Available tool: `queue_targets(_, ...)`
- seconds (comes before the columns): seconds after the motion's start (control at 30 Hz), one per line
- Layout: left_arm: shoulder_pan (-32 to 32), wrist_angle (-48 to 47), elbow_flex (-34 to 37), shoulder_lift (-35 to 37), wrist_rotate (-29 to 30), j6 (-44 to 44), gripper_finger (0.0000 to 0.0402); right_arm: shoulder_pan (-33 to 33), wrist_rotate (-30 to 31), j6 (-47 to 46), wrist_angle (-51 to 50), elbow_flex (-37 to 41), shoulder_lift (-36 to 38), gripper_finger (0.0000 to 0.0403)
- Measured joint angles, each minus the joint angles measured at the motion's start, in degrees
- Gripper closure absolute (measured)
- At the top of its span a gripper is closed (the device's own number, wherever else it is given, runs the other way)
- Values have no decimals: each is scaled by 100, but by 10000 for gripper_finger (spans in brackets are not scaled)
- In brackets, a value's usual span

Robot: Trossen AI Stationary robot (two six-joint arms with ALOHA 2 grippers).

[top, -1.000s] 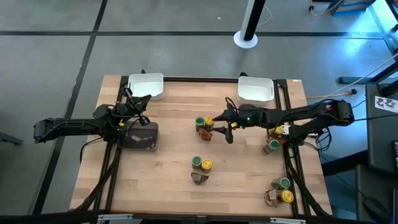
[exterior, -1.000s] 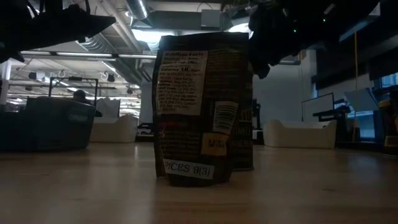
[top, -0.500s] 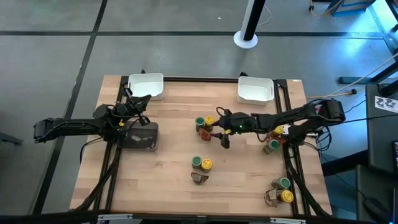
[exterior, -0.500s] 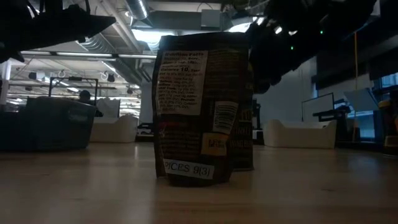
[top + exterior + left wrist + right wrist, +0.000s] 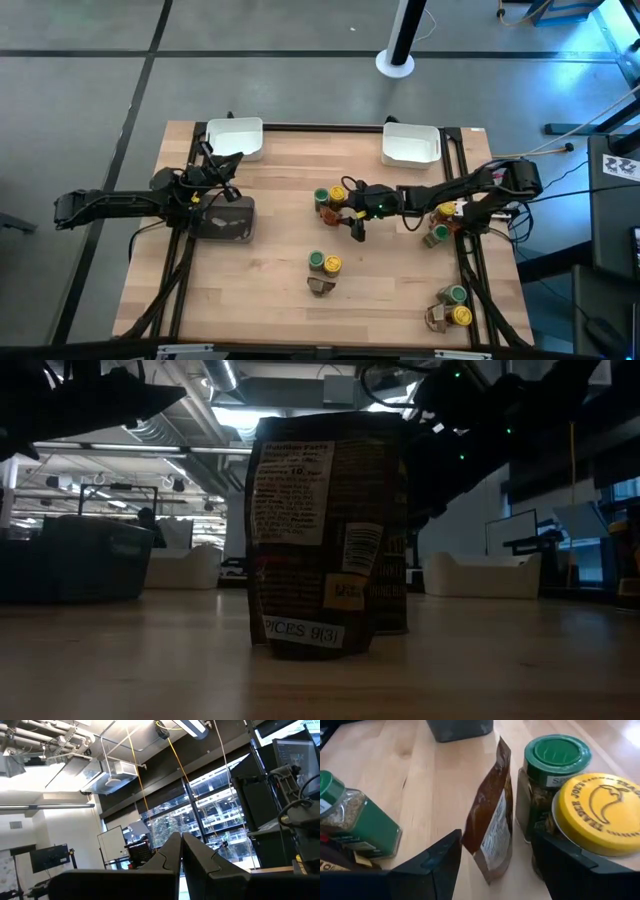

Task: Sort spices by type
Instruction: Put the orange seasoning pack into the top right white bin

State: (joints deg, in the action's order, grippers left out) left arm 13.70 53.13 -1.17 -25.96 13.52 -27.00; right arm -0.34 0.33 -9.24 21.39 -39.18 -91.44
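Low view: packet (image 5: 325, 535) (jars hidden)

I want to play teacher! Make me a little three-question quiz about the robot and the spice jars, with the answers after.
1. True or false: the right gripper has its fingers open on either side of a brown packet.
2. Which jar stands nearest that packet in the right wrist view?
A. the green-lid jar
B. a red-lid jar
C. a blue-lid jar
3. Fill in: the left gripper waits over the dark ___.

Key: 1 true. 2 A; the yellow-lid jar sits next to it. 3 tray.
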Motion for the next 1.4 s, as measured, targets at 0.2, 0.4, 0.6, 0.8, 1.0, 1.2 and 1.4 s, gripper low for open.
queue_targets(0.2,0,-3,0,0,0,-1,396,0,52,-16,323,0,-245,166)
queue_targets(0.4,1,-3,0,0,0,-2,396,0,64,-135,652,0,-489,166)
queue_targets(0.6,1,-3,0,0,0,-2,396,0,68,-142,705,0,-538,194)
queue_targets(0.8,1,-8,0,0,0,-2,396,0,73,-58,701,0,-538,277)
queue_targets(1.0,1,-12,0,0,0,-2,396,0,19,156,705,0,-538,370)
queue_targets(1.2,1,-18,0,0,0,-2,396,0,23,516,709,0,-527,381)
queue_targets(1.4,1,-21,0,0,0,-2,396,0,25,686,490,0,-277,392)
